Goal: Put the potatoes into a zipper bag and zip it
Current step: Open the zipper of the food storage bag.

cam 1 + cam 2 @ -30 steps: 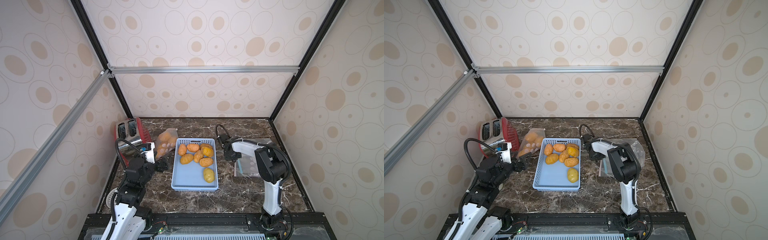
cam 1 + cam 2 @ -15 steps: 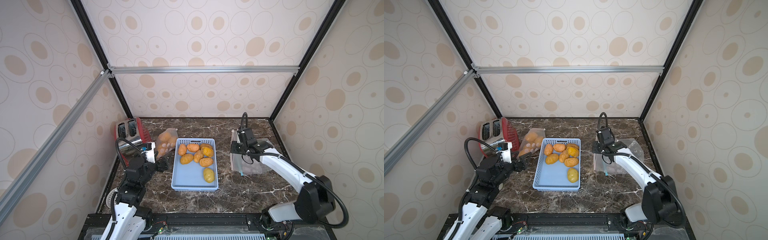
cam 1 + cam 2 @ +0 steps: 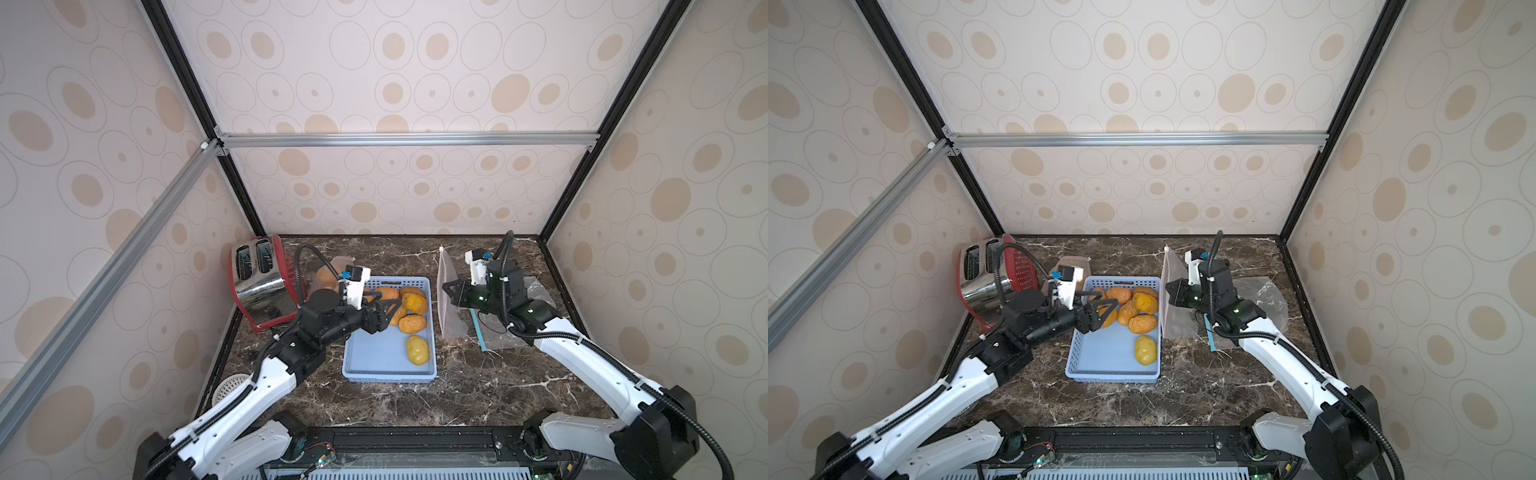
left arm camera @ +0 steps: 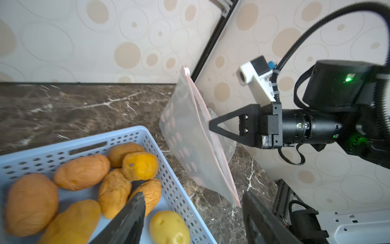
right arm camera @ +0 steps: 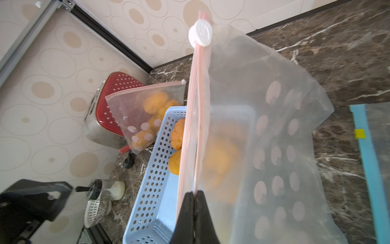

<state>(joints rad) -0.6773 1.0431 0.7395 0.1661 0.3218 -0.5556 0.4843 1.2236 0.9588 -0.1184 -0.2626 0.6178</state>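
Note:
Several orange-tan potatoes [image 3: 411, 324] [image 3: 1142, 323] [image 4: 82, 171] and one yellow potato [image 3: 417, 350] lie in the blue basket [image 3: 386, 370] [image 4: 63, 145]. My left gripper [image 3: 388, 301] [image 3: 1105, 300] [image 4: 192, 196] hovers open over the basket's far half, above the potatoes, holding nothing. My right gripper [image 3: 444, 286] [image 3: 1168, 286] [image 5: 195, 193] is shut on the pink zipper rim of an empty dotted zipper bag [image 3: 445, 270] [image 3: 1173, 270] [image 4: 190, 135] [image 5: 263, 137]. It holds the bag upright just right of the basket, with the white slider [image 5: 200, 36] at the far end.
A second zipped bag with potatoes [image 3: 328, 274] [image 5: 145, 112] leans on the red toaster [image 3: 259, 282] at the back left. More flat bags [image 3: 536, 291] lie on the marble at the right. A white strainer [image 3: 232, 384] sits front left.
My left gripper swung right from beside the filled bag to over the basket. My right arm raised the empty bag by its rim and brought it upright beside the basket.

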